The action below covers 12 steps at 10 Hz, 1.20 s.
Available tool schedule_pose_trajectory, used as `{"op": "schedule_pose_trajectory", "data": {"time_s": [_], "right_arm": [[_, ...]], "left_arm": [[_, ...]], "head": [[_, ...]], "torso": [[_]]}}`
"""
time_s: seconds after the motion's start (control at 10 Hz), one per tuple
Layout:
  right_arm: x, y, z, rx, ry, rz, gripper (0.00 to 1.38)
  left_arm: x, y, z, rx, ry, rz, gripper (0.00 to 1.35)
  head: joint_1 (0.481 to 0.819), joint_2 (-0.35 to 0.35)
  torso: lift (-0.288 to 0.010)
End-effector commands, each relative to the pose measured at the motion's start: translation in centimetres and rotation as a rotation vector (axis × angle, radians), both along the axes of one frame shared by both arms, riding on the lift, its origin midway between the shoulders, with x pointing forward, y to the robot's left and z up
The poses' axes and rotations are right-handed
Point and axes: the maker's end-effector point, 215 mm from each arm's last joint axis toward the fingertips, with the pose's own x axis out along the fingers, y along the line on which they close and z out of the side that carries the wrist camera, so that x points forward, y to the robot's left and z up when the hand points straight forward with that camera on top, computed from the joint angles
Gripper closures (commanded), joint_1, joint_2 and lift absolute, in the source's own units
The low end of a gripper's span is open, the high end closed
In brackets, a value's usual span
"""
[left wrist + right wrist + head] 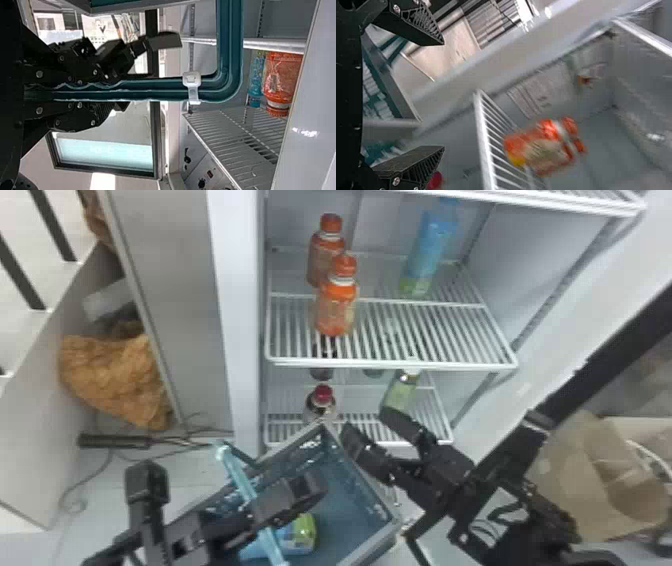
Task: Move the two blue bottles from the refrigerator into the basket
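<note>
The refrigerator [240, 290] is taking up the middle and upper right of the head view. The basket [362, 495] is sitting at the lower centre, its light-blue handle [232, 465] crossing over it. A cardboard box [590, 485] is resting at the lower right. The left gripper [300, 490] is reaching in from the lower left, pinching the handle between its fingers. The right gripper [370, 427] is hovering right of centre, near the basket's far corner, its fingers spread with nothing between them. One blue bottle [431, 245] is standing at the upper right, toward the back of a shelf [425, 335]; the other blue bottle [302, 535] is lying inside the basket, partly hidden by the handle. Two orange bottles [337, 307] are standing on that same shelf, upper centre, and a red-capped bottle [321, 402] is standing below them.
</note>
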Motion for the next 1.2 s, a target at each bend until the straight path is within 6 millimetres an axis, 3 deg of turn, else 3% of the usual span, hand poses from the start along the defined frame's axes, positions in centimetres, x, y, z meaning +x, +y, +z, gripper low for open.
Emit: {"op": "schedule_pose_trajectory", "data": {"time_s": [0.0, 0.4, 0.7, 1.1], "right_arm": [[0.8, -3.1, 1.5, -0.036, -0.054, -0.072, 0.12], [4.1, -8.9, 5.4, -0.098, -0.179, -0.204, 0.12], [7.0, -11.9, 7.2, -0.129, -0.252, -0.283, 0.13], [10.4, -13.9, 7.7, -0.152, -0.287, -0.353, 0.14]], "left_arm": [[-0.1, 0.0, 0.0, 0.001, 0.0, -0.001, 1.2], [-0.2, 0.0, -0.1, 0.001, 0.003, -0.006, 1.2], [-0.2, -0.1, -0.1, 0.002, 0.002, -0.01, 1.2], [-0.3, -0.2, 0.0, -0.001, 0.002, -0.011, 1.2]], "head": [[0.695, -0.236], [0.695, -0.35], [0.695, -0.35], [0.695, -0.35]], "torso": [[-0.01], [-0.01], [-0.01], [-0.01]]}}
